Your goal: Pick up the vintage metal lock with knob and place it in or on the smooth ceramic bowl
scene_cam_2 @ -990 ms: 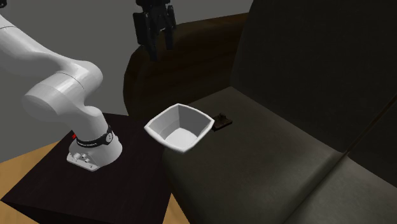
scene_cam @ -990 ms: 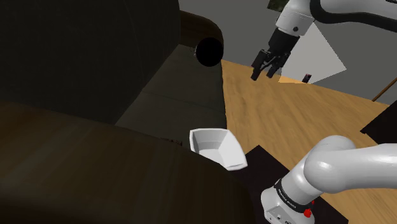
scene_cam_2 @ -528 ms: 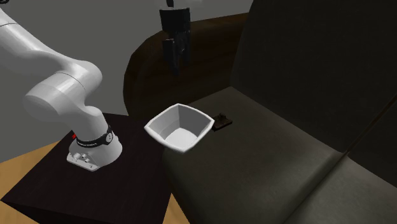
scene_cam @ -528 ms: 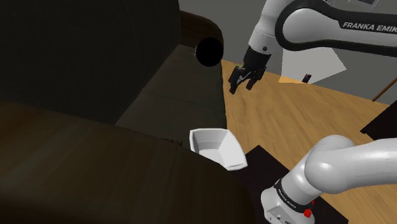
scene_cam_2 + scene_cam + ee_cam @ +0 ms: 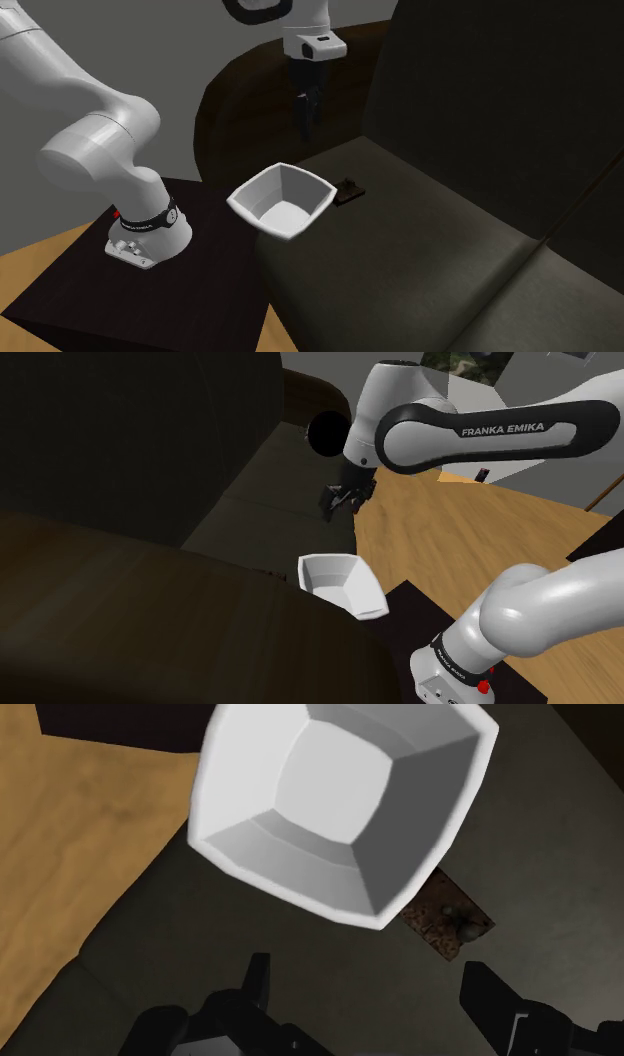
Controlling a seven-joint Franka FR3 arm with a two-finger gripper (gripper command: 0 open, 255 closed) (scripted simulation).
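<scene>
Rusty-brown lock (image 5: 445, 916) sits untouched on the sofa seat (image 5: 420, 230), just beside the white bowl (image 5: 300, 854). My jaws hang spread and empty above, so I reckon grab and drop are both left.

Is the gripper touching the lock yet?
Apart. In the second exterior view the gripper hangs above the sofa seat, clear of the lock beside the bowl.
</scene>
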